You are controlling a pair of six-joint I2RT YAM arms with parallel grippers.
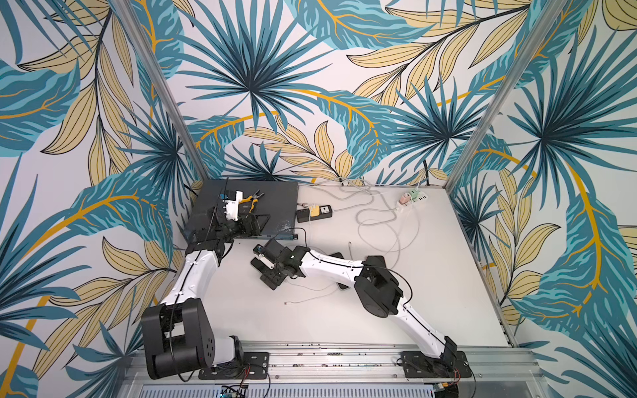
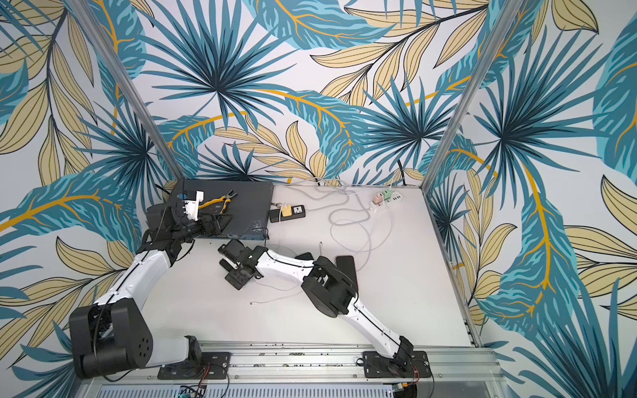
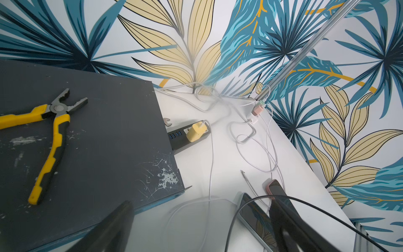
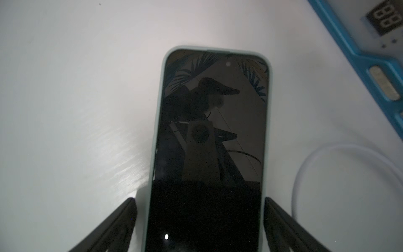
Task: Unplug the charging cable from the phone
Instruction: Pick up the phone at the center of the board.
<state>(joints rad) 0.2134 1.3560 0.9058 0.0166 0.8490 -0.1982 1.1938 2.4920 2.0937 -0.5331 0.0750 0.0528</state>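
I had the right gripper [image 4: 199,200] down over the phone [image 4: 209,131], which lay face up on the table [image 4: 65,87] just in front of the box [image 3: 98,141]. Its fingers [image 4: 117,224] stood apart, one on either side of the case. One looked to be right at the edge and the other showed a sliver of table, so I judged nothing was clamped yet. The step in hand, as I read it, was pinning the phone so it could not slide.

The left gripper [image 3: 199,204] hung over the box corner, its jaws wide apart and empty. The white cable [image 4: 342,145] looped beside the phone, but its plug end sat beneath the wrist, out of my sight.

Next, I reckoned, the right gripper needed to close squarely on the case. Then the left had to come across, take the plug close to the port and draw it straight out along the phone's length, not sideways.
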